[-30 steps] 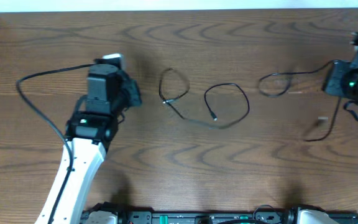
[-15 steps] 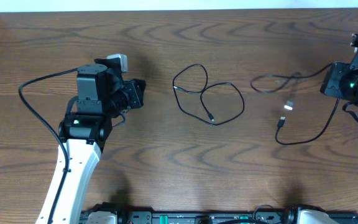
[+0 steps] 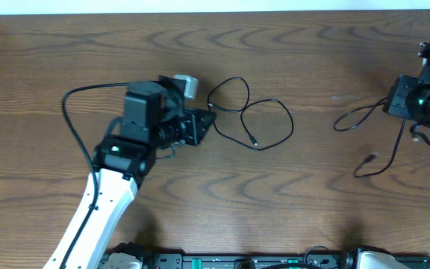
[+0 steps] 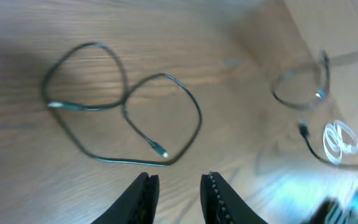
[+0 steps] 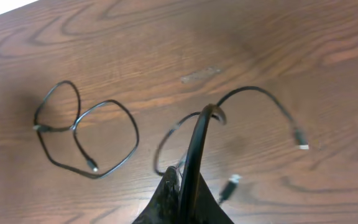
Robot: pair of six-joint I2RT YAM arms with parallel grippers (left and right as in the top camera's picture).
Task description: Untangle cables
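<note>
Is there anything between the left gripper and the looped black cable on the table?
Nothing visible: only bare table lies between the open left gripper and the looped black cable. The right gripper holds a second black cable, well apart.

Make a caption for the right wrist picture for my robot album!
Right gripper pinches one black cable while a looped cable lies apart on the wooden table.
</note>
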